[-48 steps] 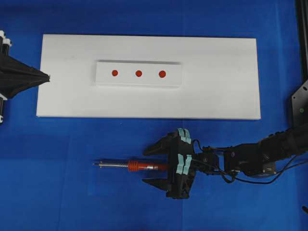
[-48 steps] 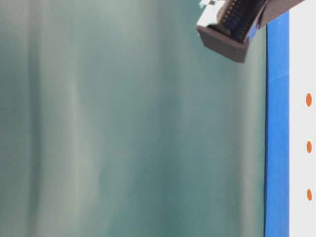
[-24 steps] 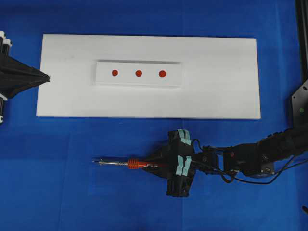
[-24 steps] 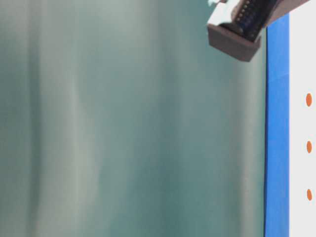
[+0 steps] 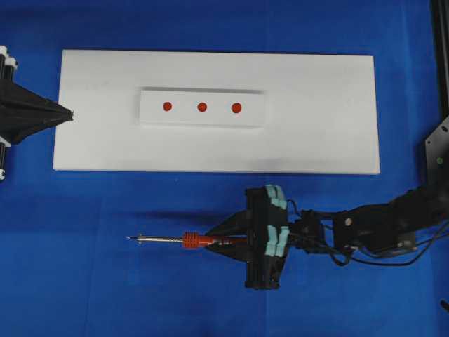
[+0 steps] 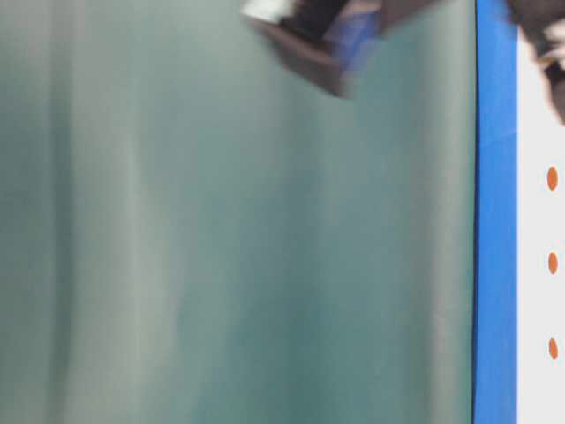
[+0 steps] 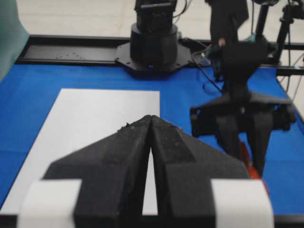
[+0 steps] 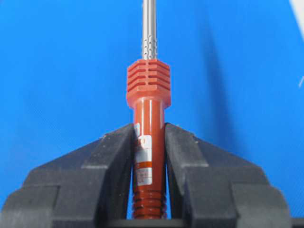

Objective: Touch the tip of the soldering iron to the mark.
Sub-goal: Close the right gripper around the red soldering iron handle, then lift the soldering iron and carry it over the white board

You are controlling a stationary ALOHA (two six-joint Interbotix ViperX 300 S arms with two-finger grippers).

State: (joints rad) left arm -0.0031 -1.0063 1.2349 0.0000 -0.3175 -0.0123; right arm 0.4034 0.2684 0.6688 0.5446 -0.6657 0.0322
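The soldering iron (image 5: 188, 240) has a red ribbed handle (image 8: 148, 114) and a thin silver shaft pointing left, its tip (image 5: 130, 238) over the blue mat. My right gripper (image 5: 219, 239) is shut on the handle, with the pads (image 8: 118, 152) pressing both sides (image 8: 148, 130). Three red marks (image 5: 202, 107) sit in a row on a raised white block (image 5: 202, 119), well beyond the iron. My left gripper (image 5: 69, 114) is shut and empty at the left edge of the white board (image 5: 316, 133), its tips (image 7: 150, 118) meeting over the board.
The blue mat (image 5: 84, 281) surrounds the board. The right arm (image 5: 379, 226) stretches in from the right with black cables. The table-level view shows a blurred dark arm part (image 6: 309, 35) at the top and the orange marks (image 6: 552, 178) at the right edge.
My right gripper closed from wide open onto the iron's handle. The iron has since shifted slightly left and a shadow now shows on the mat beside it. The left arm has not moved.
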